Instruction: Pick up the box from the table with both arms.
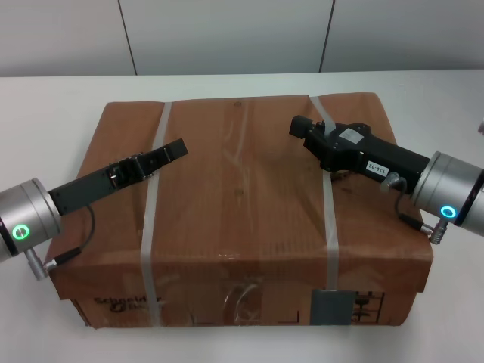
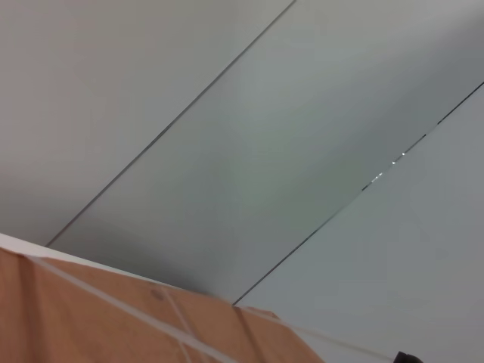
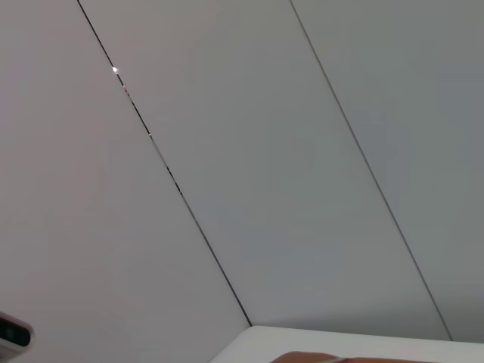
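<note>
— Where's the carton?
— Cardboard box point(image 1: 242, 219) sits on the white table point(image 1: 45, 128), grey label point(image 1: 333, 306) facing the camera.
— And the arms?
— Left gripper point(image 1: 170, 151) and right gripper point(image 1: 302, 127) hang over its top, near the straps point(image 1: 151, 227).
— Holding anything?
— Neither; the right one's jaws are nearly shut; how far the left one's are parted, I can't tell.

We seem to be in a lab or test room: a plain white table point(image 1: 45, 106) backed at twelve o'clock by a bare grey panelled wall point(image 1: 227, 34) with thin dark seams. The wrist views show us the same panelled wall point(image 2: 227, 136).
</note>
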You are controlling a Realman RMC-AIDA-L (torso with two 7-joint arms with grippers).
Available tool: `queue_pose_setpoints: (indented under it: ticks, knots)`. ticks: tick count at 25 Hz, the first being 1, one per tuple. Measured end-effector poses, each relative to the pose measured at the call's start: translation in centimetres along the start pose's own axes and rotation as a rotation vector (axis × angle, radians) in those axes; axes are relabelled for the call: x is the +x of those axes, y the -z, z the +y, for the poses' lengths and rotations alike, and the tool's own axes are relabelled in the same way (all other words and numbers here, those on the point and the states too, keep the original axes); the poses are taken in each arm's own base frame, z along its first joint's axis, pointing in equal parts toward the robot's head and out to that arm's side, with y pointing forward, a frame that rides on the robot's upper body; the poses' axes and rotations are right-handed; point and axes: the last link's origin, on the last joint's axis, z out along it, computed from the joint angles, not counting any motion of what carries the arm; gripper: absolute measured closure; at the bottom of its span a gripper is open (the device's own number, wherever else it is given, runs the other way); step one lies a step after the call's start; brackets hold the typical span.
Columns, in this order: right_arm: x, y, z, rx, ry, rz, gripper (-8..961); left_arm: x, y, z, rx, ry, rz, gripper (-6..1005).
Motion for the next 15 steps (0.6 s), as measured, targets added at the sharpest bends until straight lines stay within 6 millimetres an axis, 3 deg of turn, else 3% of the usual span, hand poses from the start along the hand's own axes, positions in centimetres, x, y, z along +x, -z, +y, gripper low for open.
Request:
queue_pose_setpoints:
  ticks: [15]
  knots:
    - [-0.03,-0.03,0.01,-0.001,0.001,0.0,930,-0.1,-0.14,-0.14,0.011,0.001,-0.003,905]
